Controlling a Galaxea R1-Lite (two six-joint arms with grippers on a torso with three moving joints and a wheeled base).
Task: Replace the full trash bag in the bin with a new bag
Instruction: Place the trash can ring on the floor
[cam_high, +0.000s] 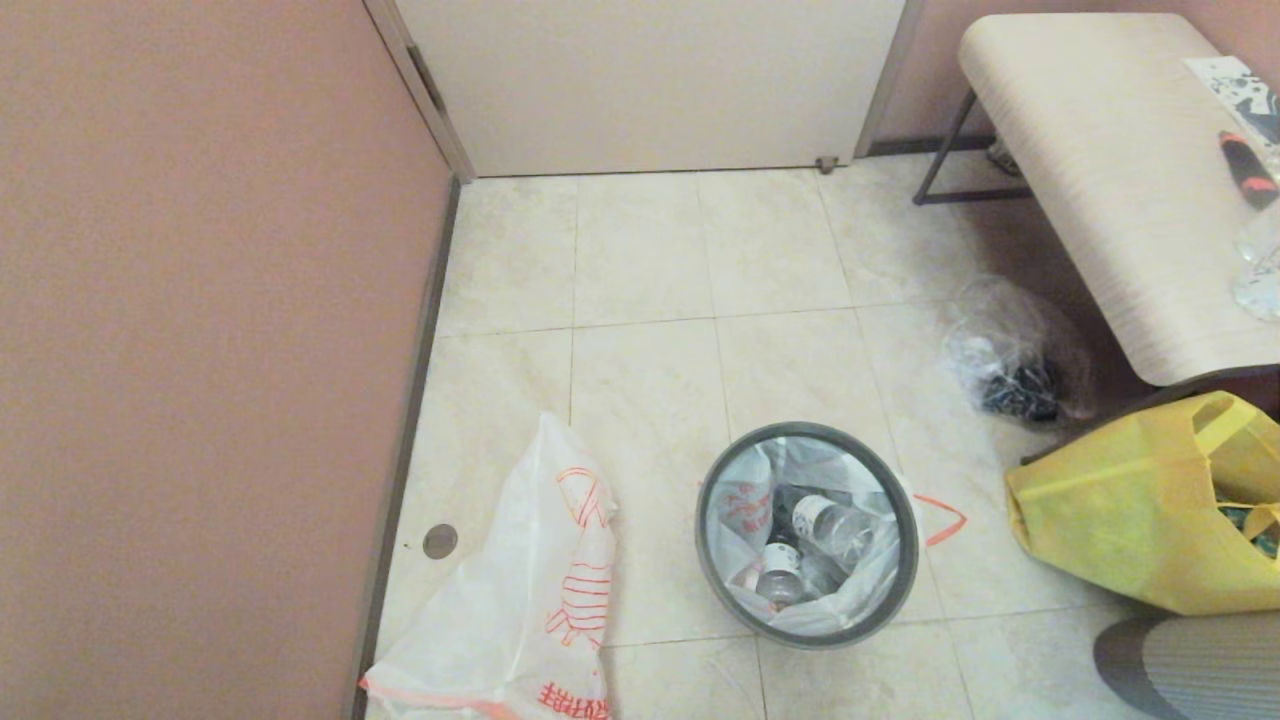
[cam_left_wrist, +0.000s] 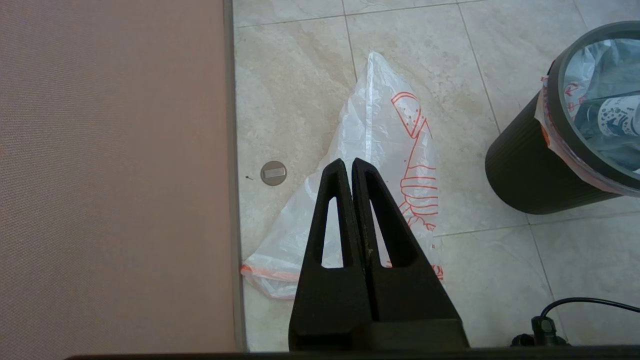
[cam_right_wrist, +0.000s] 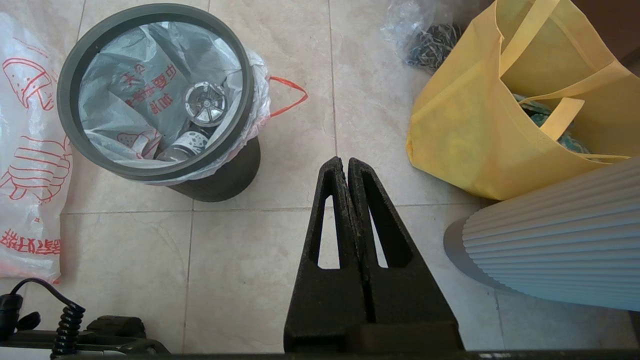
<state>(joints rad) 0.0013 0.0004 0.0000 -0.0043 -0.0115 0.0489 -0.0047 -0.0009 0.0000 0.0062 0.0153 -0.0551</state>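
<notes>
new bag (cam_high: 520, 600) is seen lying flat on the floor by the wall, just left of the bin (cam_high: 806, 533). bin is lined with a full bag holding bottles. left pincer (cam_left_wrist: 348, 163) is closed together above the new bag, nothing held. right pincer (cam_right_wrist: 345, 162) is closed together too, empty, over floor between bin and yellow bag (cam_right_wrist: 480, 115).

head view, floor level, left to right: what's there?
Pink wall → floor socket → the new bag, lying flat → the bin with the full bag and bottles inside → clear bag of dark stuff → yellow bag. No arm or gripper shows in this view.
</notes>
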